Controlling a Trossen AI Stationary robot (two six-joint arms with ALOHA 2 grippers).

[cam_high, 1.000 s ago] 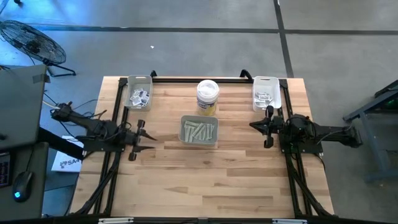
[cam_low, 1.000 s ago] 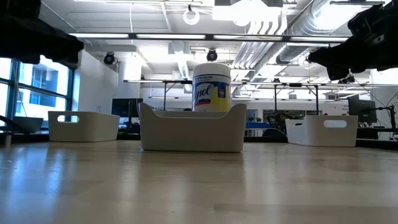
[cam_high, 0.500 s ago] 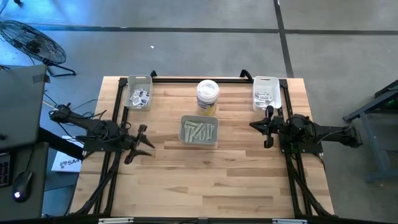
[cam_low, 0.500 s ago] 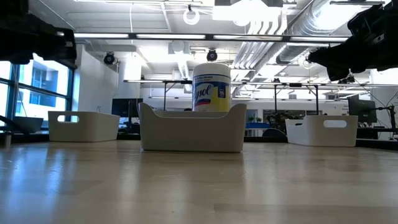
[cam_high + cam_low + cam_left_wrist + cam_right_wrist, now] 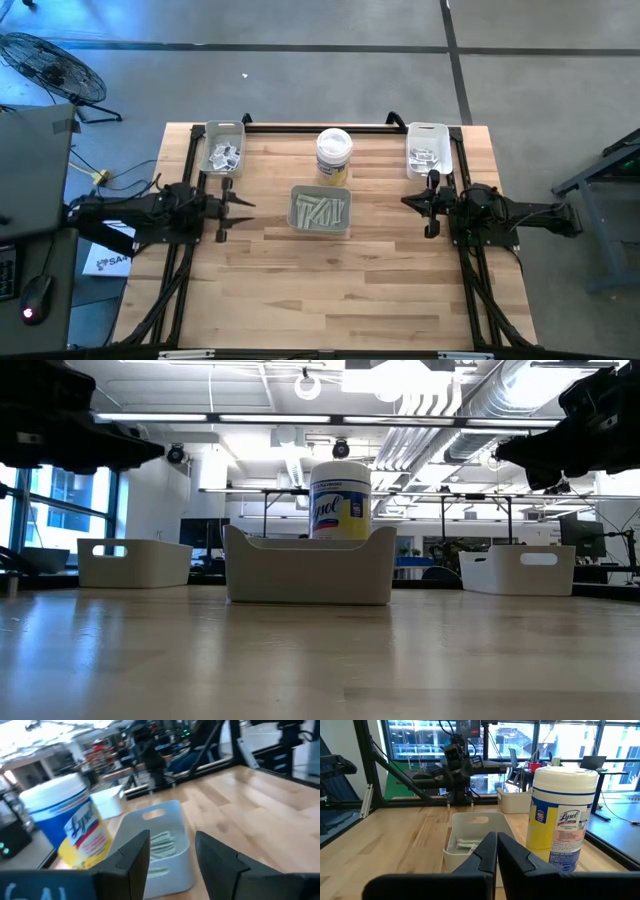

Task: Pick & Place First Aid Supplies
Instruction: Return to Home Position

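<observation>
plainly, the long pale strips [image 5: 320, 212] lie in a loose heap inside the centre tray [image 5: 320, 233], which sits in the middle of the wooden surface [image 5: 330, 300], and small white squares [image 5: 223, 155] with dark print fill the far left tray [image 5: 225, 126], with more of them [image 5: 424, 156] in the far right tray [image 5: 430, 126]. a tall white tub [image 5: 334, 155] with a yellow label stands upright just beyond the centre tray, between the two far trays and apart from both. the left tool [image 5: 240, 205] hangs above the left edge of the surface, pointing right toward the centre tray, and its wrist view shows its fingers [image 5: 135, 857] spread with a clear gap, nothing between them. the right tool [image 5: 408, 202] hangs above the right edge, pointing left, just on the near side of the far right tray; its fingers [image 5: 487, 850] are pressed together and hold nothing. the centre tray lies on the line between the two tools, well apart from each. from surface height the centre tray's front wall [image 5: 308, 570] hides the strips, and only the tub's upper part [image 5: 340, 500] rises behind it. off the surface to the left are a dark desk [image 5: 30, 170] with a mouse [image 5: 35, 300] and a floor fan [image 5: 55, 65] farther back.
</observation>
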